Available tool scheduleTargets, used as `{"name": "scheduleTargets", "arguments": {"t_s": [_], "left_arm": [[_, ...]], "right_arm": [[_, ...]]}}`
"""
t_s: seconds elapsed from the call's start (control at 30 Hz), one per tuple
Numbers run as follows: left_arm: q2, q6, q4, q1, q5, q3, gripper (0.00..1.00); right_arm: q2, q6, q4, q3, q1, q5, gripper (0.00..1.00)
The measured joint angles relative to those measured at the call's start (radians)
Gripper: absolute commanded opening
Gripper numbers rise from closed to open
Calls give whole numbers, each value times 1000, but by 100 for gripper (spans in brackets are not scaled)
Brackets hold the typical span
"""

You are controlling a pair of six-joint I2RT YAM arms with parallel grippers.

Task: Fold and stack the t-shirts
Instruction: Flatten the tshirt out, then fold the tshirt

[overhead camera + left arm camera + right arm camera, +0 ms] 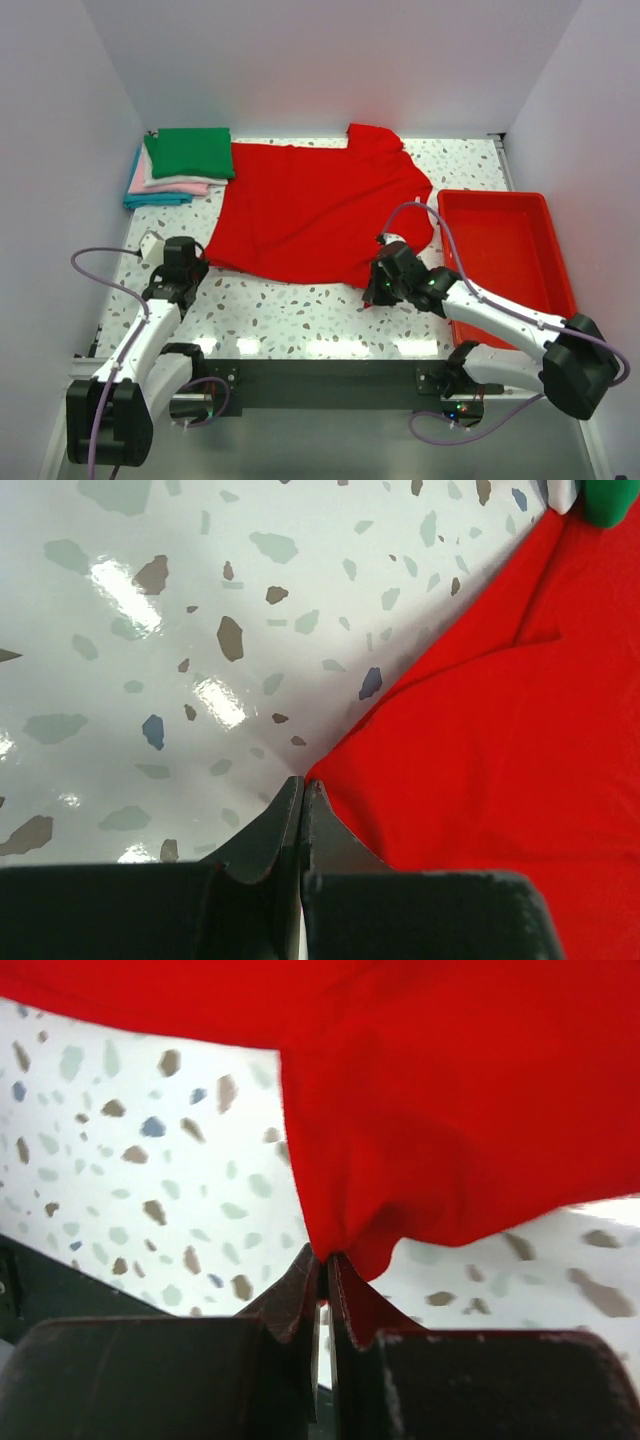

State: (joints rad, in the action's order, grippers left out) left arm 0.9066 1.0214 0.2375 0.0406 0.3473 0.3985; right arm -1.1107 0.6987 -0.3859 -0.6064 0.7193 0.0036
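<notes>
High rear overview; wrist cameras close over shared red t-shirt (320, 205).

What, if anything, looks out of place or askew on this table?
Nothing spilled or damaged. The red t-shirt lies askew, its far sleeve crumpled and its near right corner puckered at the tips of the right gripper. The folded stack is uneven, lower layers poking out left.

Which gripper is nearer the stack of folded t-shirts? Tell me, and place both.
Left. The left gripper is at the near-left corner of the red t-shirt, in front of the stack of folded t-shirts. The right gripper is at the shirt's near-right corner, farther away.
</notes>
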Motion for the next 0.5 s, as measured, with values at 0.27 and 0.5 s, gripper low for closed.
{"name": "scheduleTargets", "arguments": {"t_s": [0.27, 0.5], "left_arm": [[-77, 18, 74, -7, 18, -5, 9], [-164, 9, 146, -8, 20, -40, 71]], "right_arm": [[-152, 109, 8, -105, 229, 132, 14], [-159, 130, -49, -156, 290, 246, 12]]}}
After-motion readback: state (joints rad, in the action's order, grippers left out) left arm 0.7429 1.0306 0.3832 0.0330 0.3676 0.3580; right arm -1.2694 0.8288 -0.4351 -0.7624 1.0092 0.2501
